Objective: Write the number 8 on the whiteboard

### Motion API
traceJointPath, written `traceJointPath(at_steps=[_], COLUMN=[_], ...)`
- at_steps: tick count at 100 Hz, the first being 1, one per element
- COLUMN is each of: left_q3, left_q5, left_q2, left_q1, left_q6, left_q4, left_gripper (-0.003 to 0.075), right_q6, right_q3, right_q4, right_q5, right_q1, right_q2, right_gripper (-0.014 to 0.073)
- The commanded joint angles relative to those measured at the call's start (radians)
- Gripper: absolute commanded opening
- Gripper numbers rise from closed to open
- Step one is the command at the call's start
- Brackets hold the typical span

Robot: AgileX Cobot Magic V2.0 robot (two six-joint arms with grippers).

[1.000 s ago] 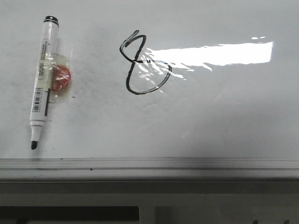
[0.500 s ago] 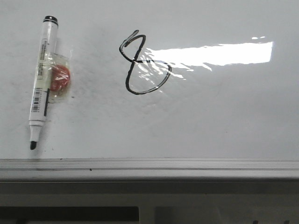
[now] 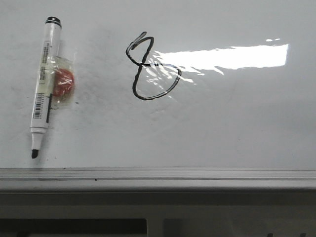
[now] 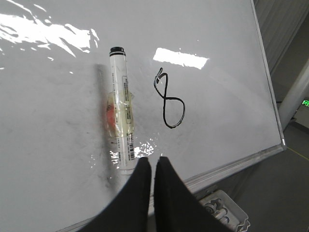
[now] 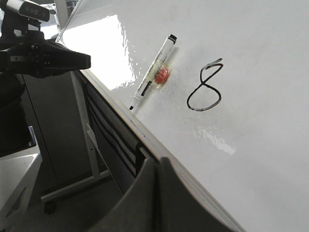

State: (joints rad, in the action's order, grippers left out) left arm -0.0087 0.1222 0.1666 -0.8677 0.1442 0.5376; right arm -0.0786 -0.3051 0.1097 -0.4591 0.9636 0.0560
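A black hand-drawn number 8 (image 3: 150,69) stands on the glossy whiteboard (image 3: 237,123), also seen as the 8 (image 4: 170,99) and the 8 (image 5: 205,87) in the wrist views. A white marker (image 3: 44,84) lies uncapped to its left with a red lump taped to it, tip toward the board's front edge. My left gripper (image 4: 154,159) is shut and empty, held off the board's front edge, clear of the marker (image 4: 121,111). My right gripper (image 5: 158,162) is shut and empty, off the board's front edge, far from the marker (image 5: 153,77).
The grey metal edge strip (image 3: 158,174) runs along the board's front. A glare patch (image 3: 227,57) lies right of the 8. A grey stand leg (image 5: 82,125) and a black camera unit (image 5: 43,58) sit off the board's left side. A white tray (image 4: 224,212) lies below the edge.
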Motion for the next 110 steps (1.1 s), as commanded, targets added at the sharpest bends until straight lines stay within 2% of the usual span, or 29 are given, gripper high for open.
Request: traceJointPath(at_steps=[1,7,18,27,43,55,61,72,79,93,110], left_q3=[0.006,0.010,0.024,0.042,0.042,0.042,0.042,0.042,0.042,0.042,0.042], left_q5=[0.065,0.065,0.065,0.065,-0.012,-0.055,-0.074,-0.106,-0.115,-0.136,-0.245], left_q2=[0.008,0.008,0.008,0.008,-0.006,-0.071,-0.101,-0.143,-0.173,-0.199,-0.199], left_q1=[0.000,0.002,0.050,0.148,0.344,0.485,0.563,0.688,0.755,0.855,0.890], left_q6=[-0.002,-0.002,-0.002,-0.002,-0.014,-0.018,-0.071,-0.257,-0.273,-0.273,-0.273], left_q4=[-0.008,-0.026,-0.187,-0.270,-0.271,-0.340,-0.395,-0.529,-0.571,-0.617,-0.609], left_gripper=[-0.0020,-0.0020,-0.0020,-0.0020,-0.0020,-0.0020,-0.0020,-0.0020,-0.0020,-0.0020,-0.0020], right_q6=[0.003,0.003,0.003,0.003,0.003,0.003,0.003,0.003,0.003,0.003,0.003], right_q3=[-0.022,-0.022,-0.022,-0.022,-0.022,-0.022,-0.022,-0.022,-0.022,-0.022,-0.022], right_q4=[0.015,0.015,0.015,0.015,0.015,0.015,0.015,0.015,0.015,0.015,0.015], right_q5=[0.075,0.075,0.075,0.075,0.075,0.075,0.075,0.075,0.075,0.072,0.072], right_q1=[-0.002,-0.002,-0.002,-0.002,-0.002,-0.002,-0.002,-0.002,-0.002,-0.002,-0.002], right_q2=[0.009,0.009,0.009,0.009,0.009,0.009,0.009,0.009,0.009,0.009,0.009], right_gripper=[-0.0063,-0.0063,-0.0063,-0.0063,-0.0063,-0.0064,-0.0063,-0.0063,-0.0063,-0.0063,-0.0063])
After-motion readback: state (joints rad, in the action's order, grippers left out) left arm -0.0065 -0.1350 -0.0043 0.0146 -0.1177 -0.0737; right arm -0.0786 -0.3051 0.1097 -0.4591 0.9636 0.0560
